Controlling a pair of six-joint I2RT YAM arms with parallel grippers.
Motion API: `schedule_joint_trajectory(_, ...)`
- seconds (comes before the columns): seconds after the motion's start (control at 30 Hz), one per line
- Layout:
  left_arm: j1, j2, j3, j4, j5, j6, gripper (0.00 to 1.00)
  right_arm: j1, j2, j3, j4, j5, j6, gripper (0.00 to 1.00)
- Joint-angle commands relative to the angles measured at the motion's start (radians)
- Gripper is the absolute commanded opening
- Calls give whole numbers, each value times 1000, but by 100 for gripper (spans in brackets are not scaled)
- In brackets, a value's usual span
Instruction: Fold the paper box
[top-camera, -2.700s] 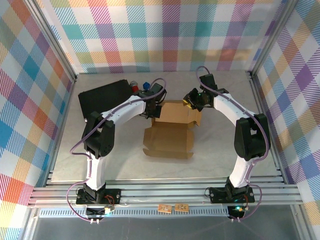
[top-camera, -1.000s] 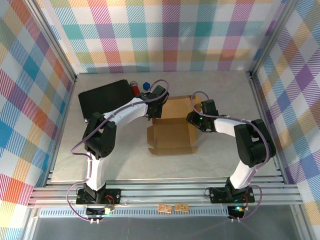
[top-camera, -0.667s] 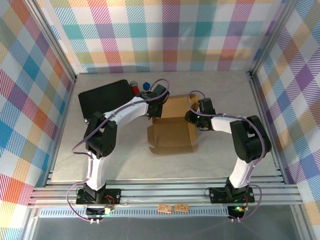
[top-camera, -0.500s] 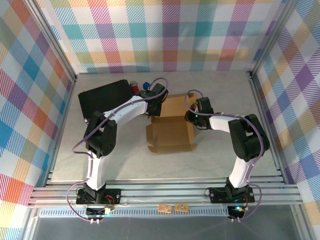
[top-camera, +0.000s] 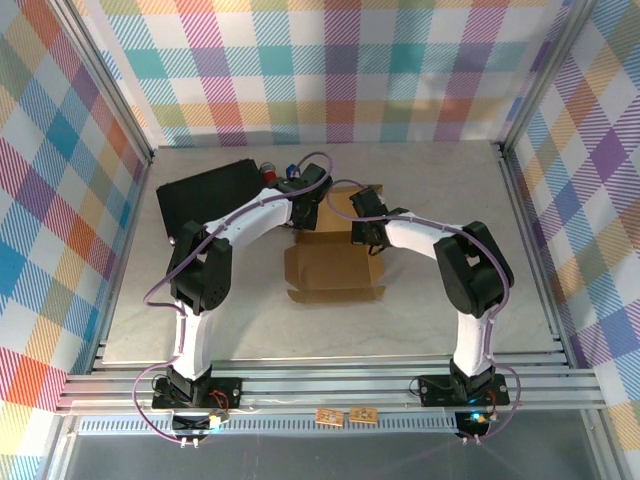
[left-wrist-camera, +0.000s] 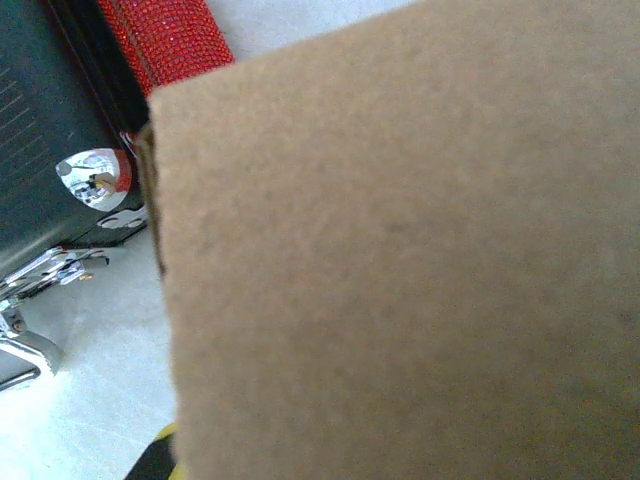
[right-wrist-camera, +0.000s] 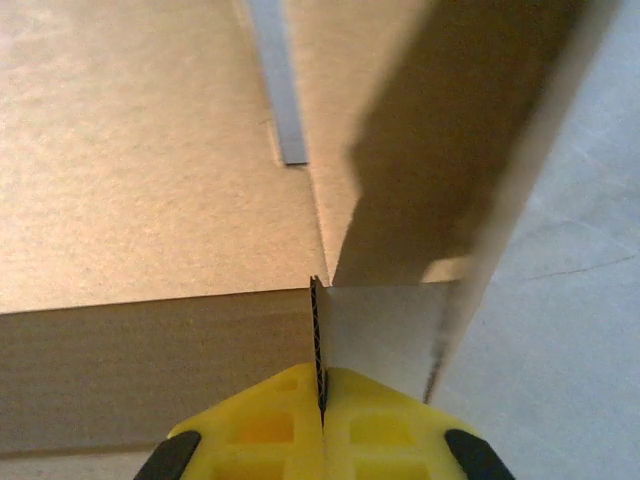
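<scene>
At mid-worktop (top-camera: 200, 310): paper box (top-camera: 335, 268), partly formed, its near edge free, with open surface on the near and right sides. Far-left corner: left end effector (top-camera: 305, 207), closed; cardboard covers its wrist view, so any hold is hidden. Far-right corner: right end effector (right-wrist-camera: 320, 400), clamped on the box's corrugated edge. Far left: black case (top-camera: 205, 195); red cylinder (left-wrist-camera: 165, 40), cut off.
</scene>
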Motion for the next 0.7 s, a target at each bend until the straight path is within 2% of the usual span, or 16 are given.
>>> schedule_joint_trajectory(0.0, -11, 24, 12, -40, 18, 24, 0, 70, 18, 53, -69, 76, -108, 1)
schedule_joint_trajectory(0.07, -10, 23, 12, -41, 19, 24, 0, 82, 0, 60, -68, 80, -128, 11)
schedule_joint_trajectory(0.2, -4, 18, 16, -44, 28, 27, 0, 76, -139, 20, -38, 27, -176, 41)
schedule_joint_trajectory(0.33, 4, 11, 18, -50, 52, 31, 0, 27, -350, -76, 19, -138, -235, 55)
schedule_joint_trajectory(0.4, 6, 10, 25, -60, 65, 36, 0, -30, -442, -127, 33, -225, -229, 57)
schedule_joint_trajectory(0.5, 5, 15, 34, -73, 82, 41, 0, -181, -532, -218, 69, -368, -183, 58)
schedule_joint_trajectory(0.6, 5, 24, 42, -84, 91, 44, 0, -300, -527, -272, 95, -432, -202, 56)
schedule_joint_trajectory(0.67, 5, 27, 46, -89, 92, 46, 0, -330, -470, -263, 77, -435, -252, 56)
